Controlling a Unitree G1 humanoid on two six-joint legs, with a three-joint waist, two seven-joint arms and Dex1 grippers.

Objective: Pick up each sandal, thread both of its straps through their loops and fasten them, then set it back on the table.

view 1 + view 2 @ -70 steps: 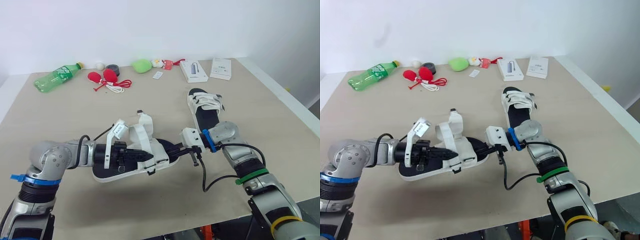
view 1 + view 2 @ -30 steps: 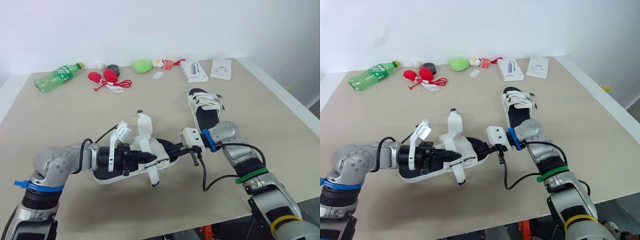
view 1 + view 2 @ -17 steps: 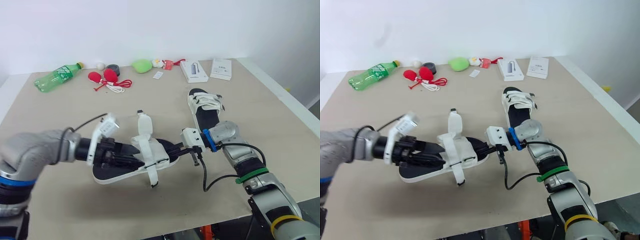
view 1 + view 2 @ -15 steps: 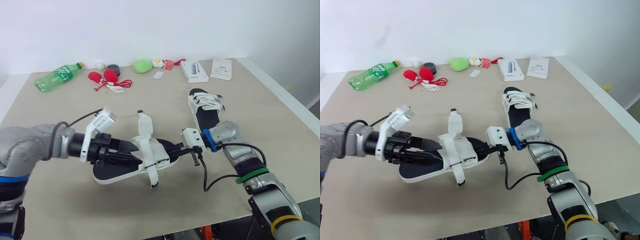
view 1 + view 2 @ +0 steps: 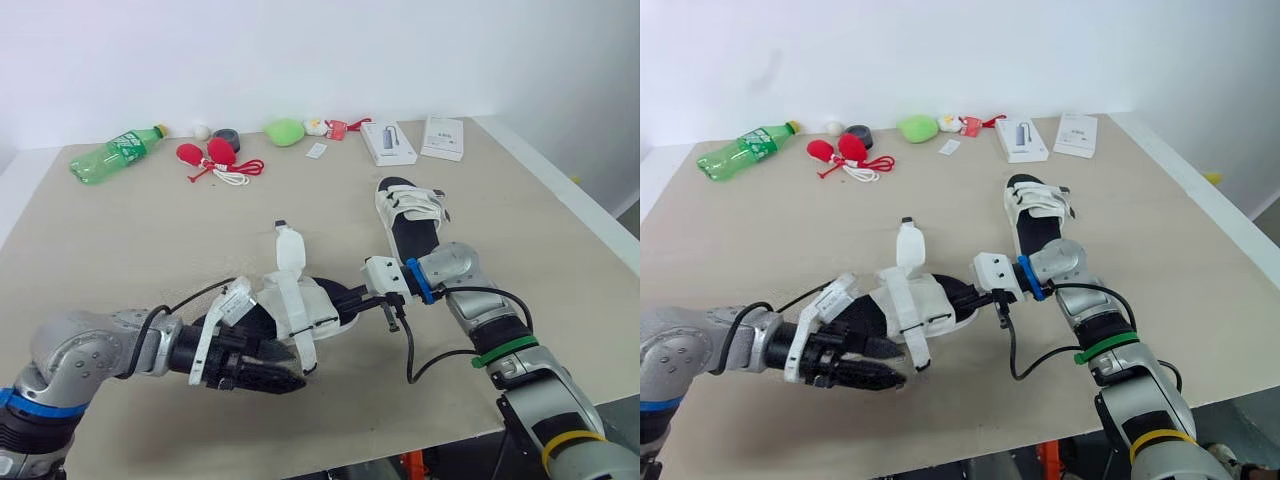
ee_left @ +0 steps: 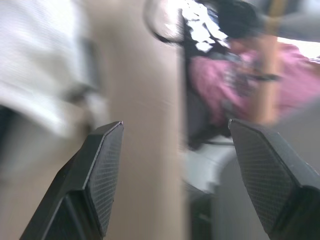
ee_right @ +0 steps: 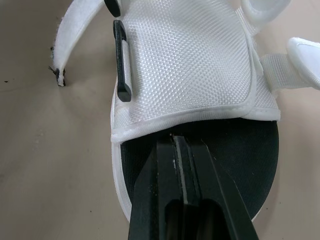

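Observation:
A white sandal (image 5: 312, 302) with a black footbed lies at the middle of the table. One strap (image 5: 289, 250) stands up; the other strap (image 5: 301, 348) hangs loose over its near side. My left gripper (image 5: 288, 383) is open just in front of the sandal, level with the loose strap, holding nothing; its wide-apart fingers (image 6: 102, 165) show in the left wrist view. My right gripper (image 7: 176, 142) is shut, with its tips resting on the footbed at the sandal's right end. A second white sandal (image 5: 408, 212) lies further back to the right, its straps laid across its upper.
Along the far edge of the table lie a green bottle (image 5: 115, 152), red balls with a cord (image 5: 208, 156), a green lump (image 5: 284, 131) and two white boxes (image 5: 388, 141), (image 5: 442, 137). The table's right edge (image 5: 575, 215) runs well away from my right arm.
My left gripper let go of the sandal's strap, opened, drew back to the left, then came round to the sandal's near side. The strap now hangs loose. My right gripper stayed put.

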